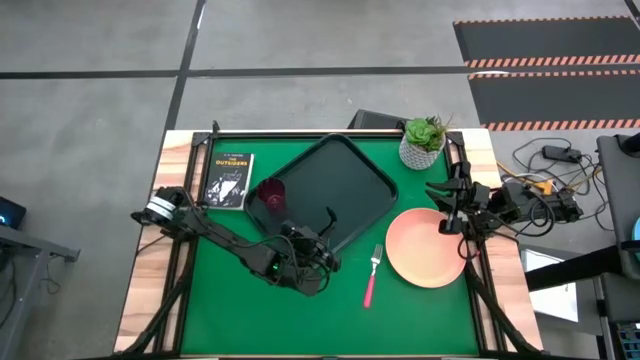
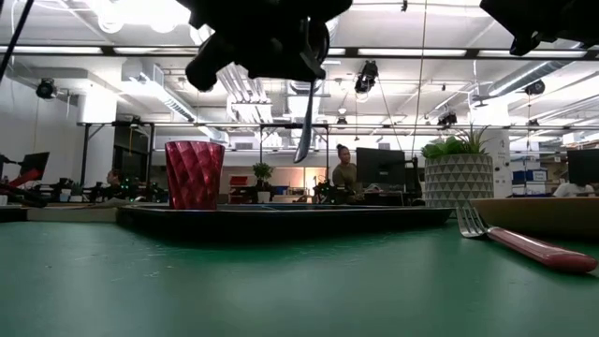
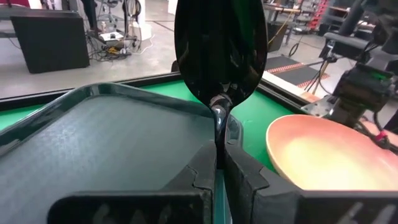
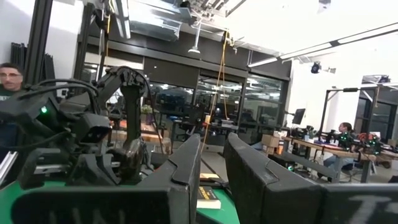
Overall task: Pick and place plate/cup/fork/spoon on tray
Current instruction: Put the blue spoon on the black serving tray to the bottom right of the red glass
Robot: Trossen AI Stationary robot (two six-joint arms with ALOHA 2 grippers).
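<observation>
The black tray (image 1: 345, 175) lies at the table's middle. The maroon cup (image 1: 272, 194) stands at its left corner and also shows in the low view (image 2: 194, 174). My left gripper (image 1: 322, 240) is at the tray's near edge, shut on the spoon (image 1: 330, 217). The spoon's bowl (image 3: 221, 50) reaches out over the tray. The pink-handled fork (image 1: 372, 275) lies on the green mat between tray and plate. The peach plate (image 1: 425, 250) lies at the right. My right gripper (image 1: 443, 208) hovers over the plate's far right rim, slightly open and empty. My left gripper pinches the spoon between its two fingers (image 3: 202, 171), on the handle just behind the neck (image 3: 217, 118). The spoon runs forward along the fingers. In the low view it slants down from the gripper, handle end lowest, clear above the tray.
A small black book (image 1: 229, 180) lies at the far left, beside the tray. A white pot with a green plant (image 1: 423, 143) stands at the far right corner. The green mat near the table's front edge is bare. People show in the room beyond the table.
</observation>
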